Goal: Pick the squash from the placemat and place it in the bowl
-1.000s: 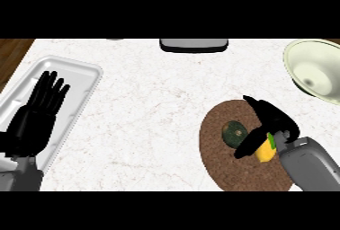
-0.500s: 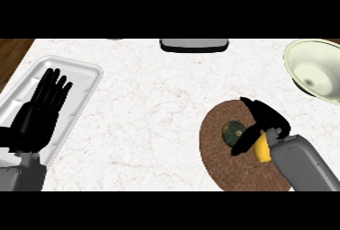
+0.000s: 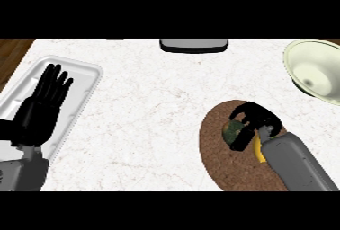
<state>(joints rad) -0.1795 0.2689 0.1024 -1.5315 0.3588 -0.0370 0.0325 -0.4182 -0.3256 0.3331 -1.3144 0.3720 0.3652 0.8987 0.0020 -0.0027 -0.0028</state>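
1. R hand (image 3: 256,118): fingers curled down over the squash (image 3: 234,131), thumb on its lower right side, closed round it.
2. Squash: dark green end shows btwn the fingers, separate yellow fruit by the wrist. It's at the placemat (image 3: 225,168), upper right part; can't tell if lifted.
3. Bowl (image 3: 313,77): top right, well apart from hand & squash.
4. L hand (image 3: 40,112): flat, fingers straight, resting over the white tray (image 3: 83,76) at left, holding nothing.
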